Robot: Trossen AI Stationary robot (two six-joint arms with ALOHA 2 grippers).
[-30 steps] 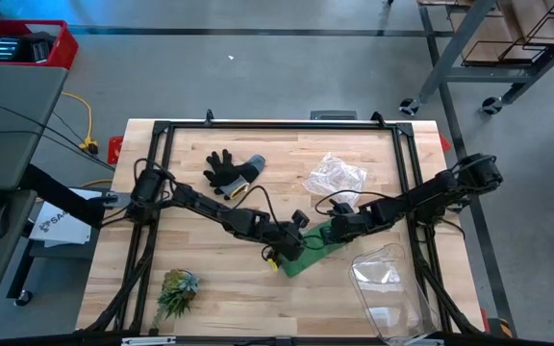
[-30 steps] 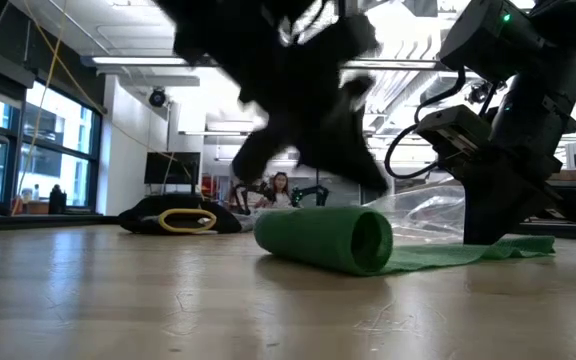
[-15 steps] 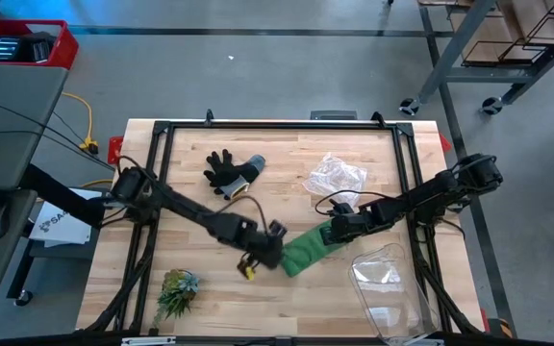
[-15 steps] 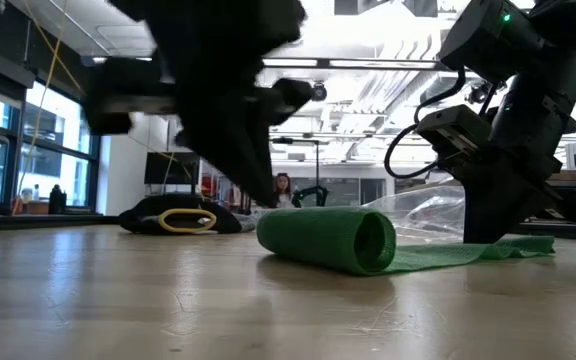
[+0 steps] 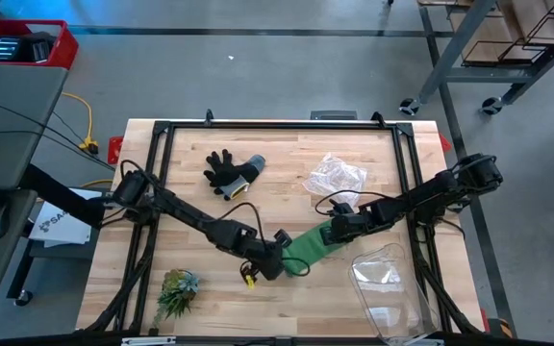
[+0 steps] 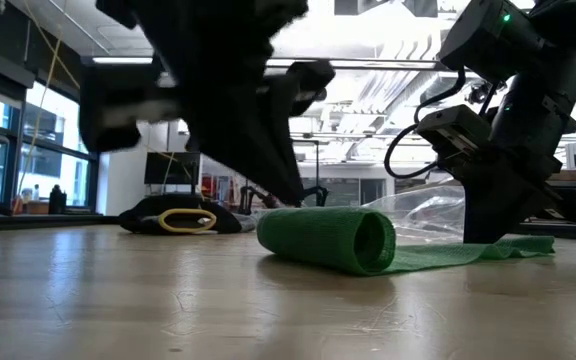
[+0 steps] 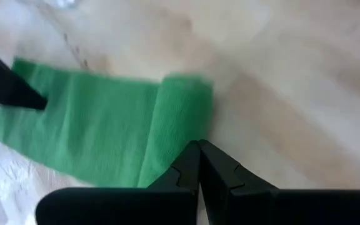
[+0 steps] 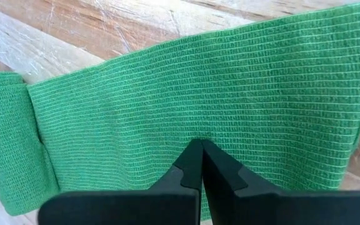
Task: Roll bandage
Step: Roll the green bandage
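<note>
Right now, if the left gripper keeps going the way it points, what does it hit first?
Probably the rolled end of the bandage: the left gripper, shut, sits at the roll's edge with its tips aimed at it. Depth is unclear.

Bandage (image 5: 308,247): mid-green ribbed fabric strip, partly rolled. Rolled end forms a loose, hollow cylinder lying on its side on the wooden table, open end visible in the low view (image 6: 326,238). Unrolled tail lies flat on the wood, extending from the roll toward the table's right side (image 8: 199,94).
</note>
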